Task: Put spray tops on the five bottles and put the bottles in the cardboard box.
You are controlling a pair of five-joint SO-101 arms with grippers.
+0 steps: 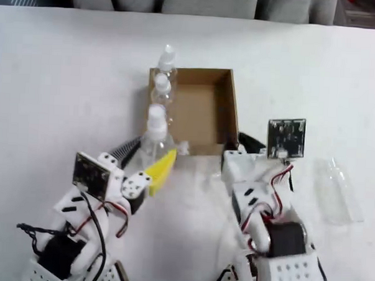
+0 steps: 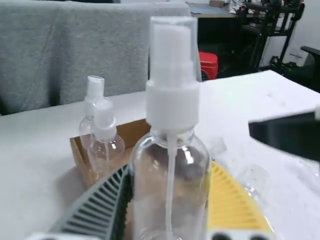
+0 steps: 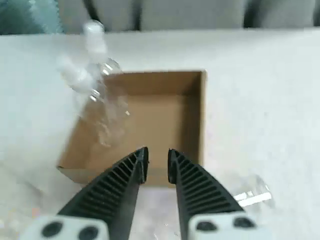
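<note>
High view: the left arm rises from the lower left of the frame toward centre. Its left claw (image 1: 146, 157) is clamped on an upright clear plastic bottle with white spray top (image 1: 155, 136), just before the open brown cardboard box (image 1: 229, 105) at centre. Two capped clear bottles (image 1: 163, 88) stand at its left wall. The right claw (image 3: 156, 162) faces the box, parted narrowly and holding nothing. An uncapped clear bottle (image 1: 338, 190) lies at right.
</note>
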